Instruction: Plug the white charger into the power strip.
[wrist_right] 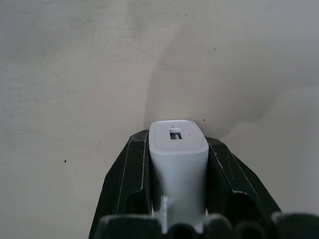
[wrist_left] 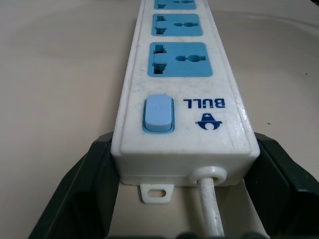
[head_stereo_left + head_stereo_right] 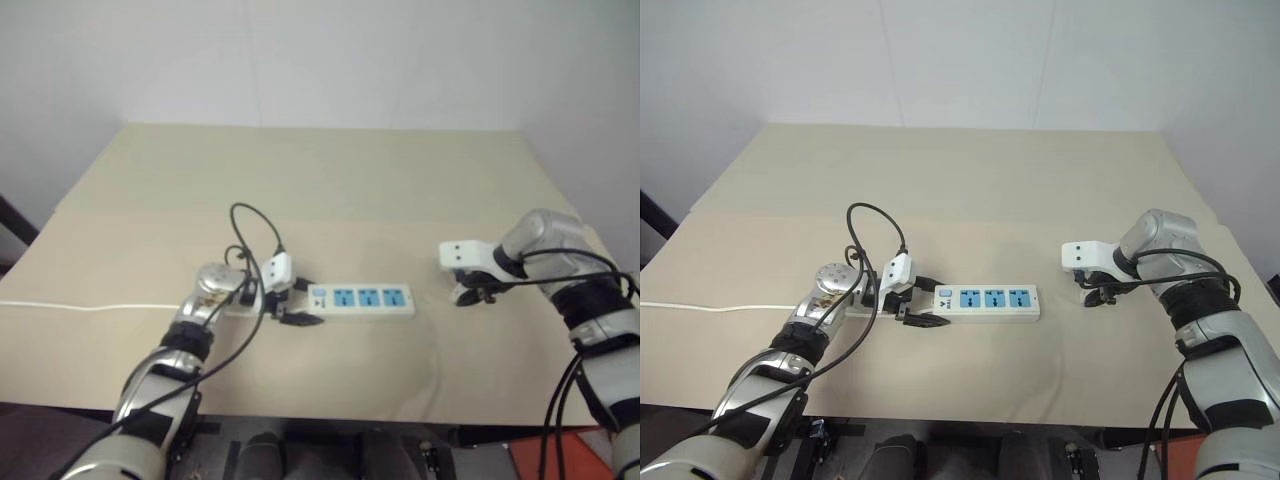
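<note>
White charger [image 1: 178,159] (small, plain cuboid)

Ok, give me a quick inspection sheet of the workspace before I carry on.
Surface: beige table, bare apart from the job's things.
Job's things: power strip lies flat, three blue sockets free; white charger not plugged.
Clutter: nothing seen.
Grippers: left gripper shut on the strip's switch end; right gripper shut on the charger, right of the strip.
Cables: thin white cord runs off the table's left.
Surroundings: plain white wall.
</note>
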